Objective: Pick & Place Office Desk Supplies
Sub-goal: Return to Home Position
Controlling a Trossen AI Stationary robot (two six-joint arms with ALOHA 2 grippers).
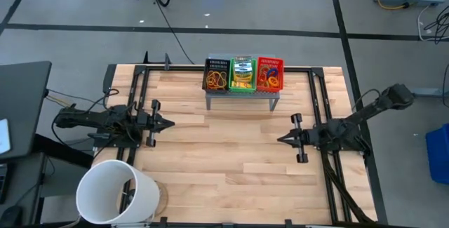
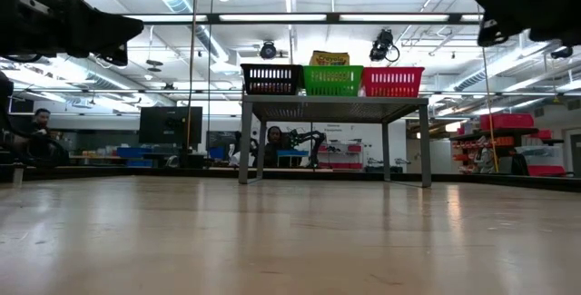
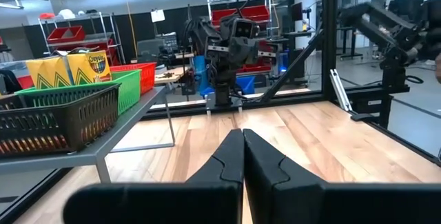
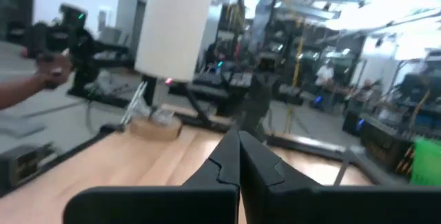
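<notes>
three trays on the grey stand [image 1: 242,97]
your black tray [image 1: 215,76], green tray [image 1: 243,76] and red tray [image 1: 270,74] sit side by side at the worktop's far edge, their small contents hard to tell apart. left jaws and right jaws closed, empty.

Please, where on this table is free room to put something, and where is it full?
Free: the bare wood between the left claw and right claw, in front of the grey stand. Crowded: the stand's top, filled by the black tray, green tray and red tray. The white bucket takes the left arm's corner.
</notes>
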